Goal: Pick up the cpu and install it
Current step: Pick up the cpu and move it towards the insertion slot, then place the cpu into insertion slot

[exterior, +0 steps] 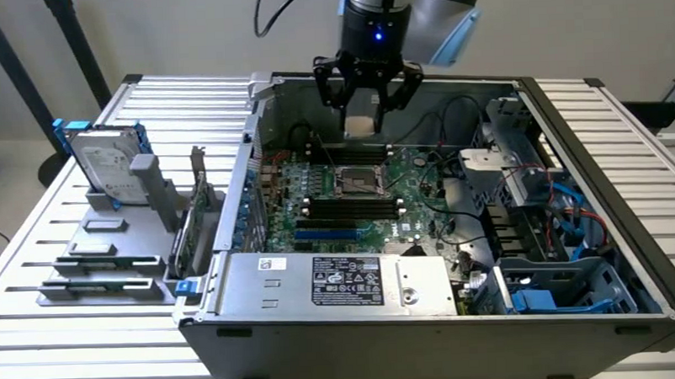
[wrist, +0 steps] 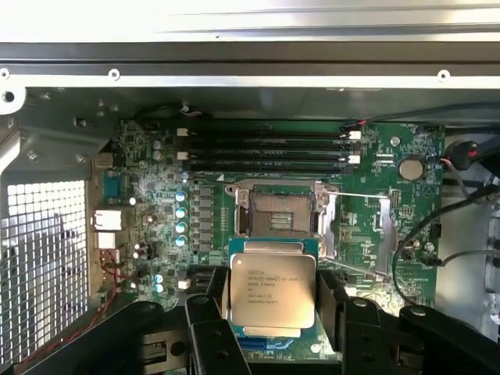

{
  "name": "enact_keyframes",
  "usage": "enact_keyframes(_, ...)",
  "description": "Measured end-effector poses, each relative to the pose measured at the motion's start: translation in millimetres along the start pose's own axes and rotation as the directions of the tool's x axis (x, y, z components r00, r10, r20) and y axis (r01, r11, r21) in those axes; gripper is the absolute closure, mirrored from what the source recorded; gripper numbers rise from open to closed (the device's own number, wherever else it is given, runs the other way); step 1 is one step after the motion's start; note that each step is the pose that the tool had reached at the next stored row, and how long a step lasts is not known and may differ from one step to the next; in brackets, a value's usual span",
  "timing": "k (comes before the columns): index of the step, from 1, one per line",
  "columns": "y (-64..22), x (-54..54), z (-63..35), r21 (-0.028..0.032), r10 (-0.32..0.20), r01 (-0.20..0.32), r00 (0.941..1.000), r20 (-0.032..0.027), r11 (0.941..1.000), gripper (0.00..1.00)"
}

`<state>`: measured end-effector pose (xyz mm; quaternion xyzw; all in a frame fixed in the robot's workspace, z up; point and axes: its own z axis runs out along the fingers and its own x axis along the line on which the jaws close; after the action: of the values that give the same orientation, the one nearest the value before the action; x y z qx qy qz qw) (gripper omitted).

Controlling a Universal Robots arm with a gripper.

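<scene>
The cpu, a small square chip with a shiny silver top and printed text, hangs between the black fingers of my gripper, which is shut on its two opposite edges. In the exterior view the gripper holds the cpu inside the open computer case, above the back part of the green motherboard. The empty cpu socket with its metal frame lies just beyond the chip in the wrist view. The socket sits below and a little in front of the gripper in the exterior view.
The case walls enclose the board. Black memory slots run beside the socket. A grey power supply fills the case front, with cables and blue drive bays at the exterior view's right. A hard drive stands on a grey tray outside.
</scene>
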<state>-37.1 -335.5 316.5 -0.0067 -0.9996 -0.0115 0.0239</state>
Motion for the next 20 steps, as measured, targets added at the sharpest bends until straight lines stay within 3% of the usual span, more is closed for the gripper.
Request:
enact_keyframes(3, 2.0, -1.7, 4.1, 0.0000, 0.000, 0.000, 1.0000, -0.0002, 1.0000, 0.45)
enact_keyframes(20, 2.0, -1.9, 4.1, 0.0004, 0.003, -0.003, 1.0000, -0.0015, 1.0000, 0.45)
